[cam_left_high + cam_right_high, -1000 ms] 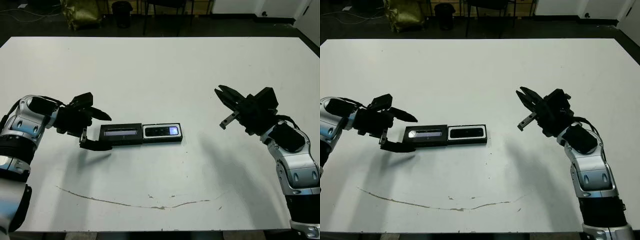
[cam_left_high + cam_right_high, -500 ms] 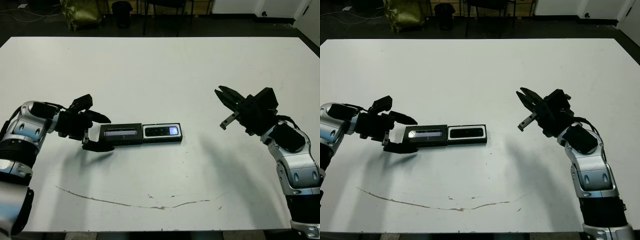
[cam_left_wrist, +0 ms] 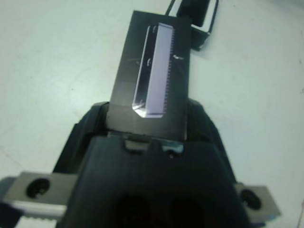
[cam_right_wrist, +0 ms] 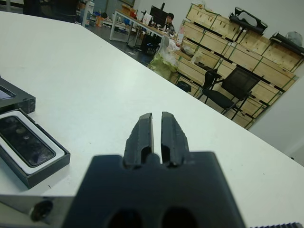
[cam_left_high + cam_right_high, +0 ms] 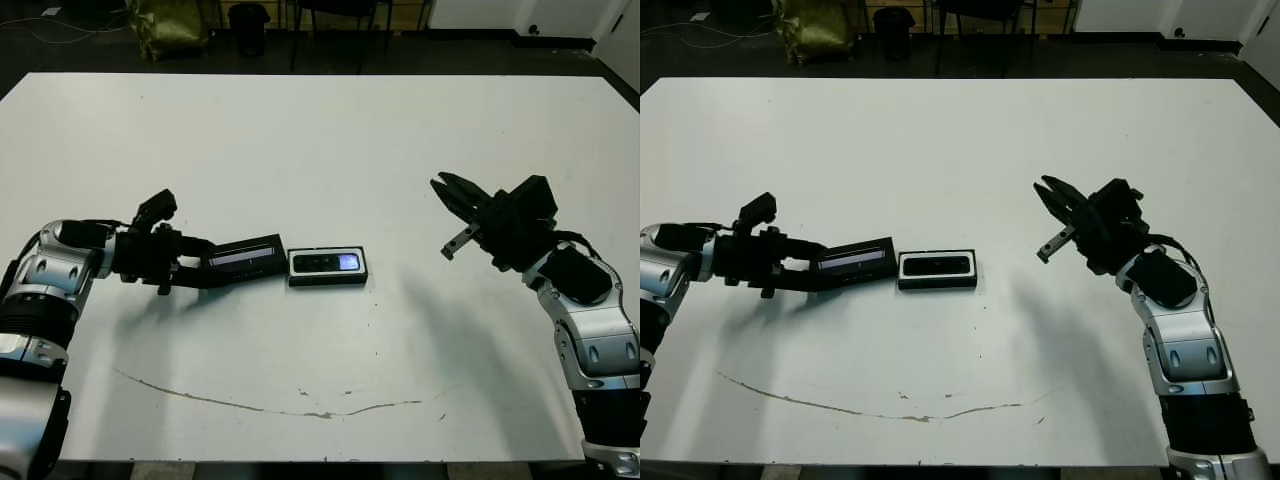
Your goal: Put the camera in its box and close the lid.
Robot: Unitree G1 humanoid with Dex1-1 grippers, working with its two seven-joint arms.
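Observation:
The box point(image 5: 328, 281), a shallow black tray with a white lining, lies mid-table with the camera point(image 5: 325, 262) lying flat inside it. The same box point(image 4: 43, 172) and camera point(image 4: 23, 139) show in the right wrist view. The lid point(image 5: 248, 254) stretches left from the box, its end next to the box raised off the table and tilted. My left gripper point(image 5: 198, 266) is shut on the lid's left end. In the left wrist view the lid point(image 3: 152, 71) with its pale lilac strip rises from between the fingers. My right gripper point(image 5: 438, 184) hovers to the right of the box, shut on nothing.
A thin brown scuff line point(image 5: 270, 403) runs across the white table point(image 5: 320, 130) near its front edge. Beyond the far edge are dark floor, chairs and a bag. The right wrist view shows stacked wooden crates point(image 4: 223, 52) and a person seated far off.
My left gripper has closed on the lid's left end and tipped the right end up, so the lid now tilts. The right arm has not moved.

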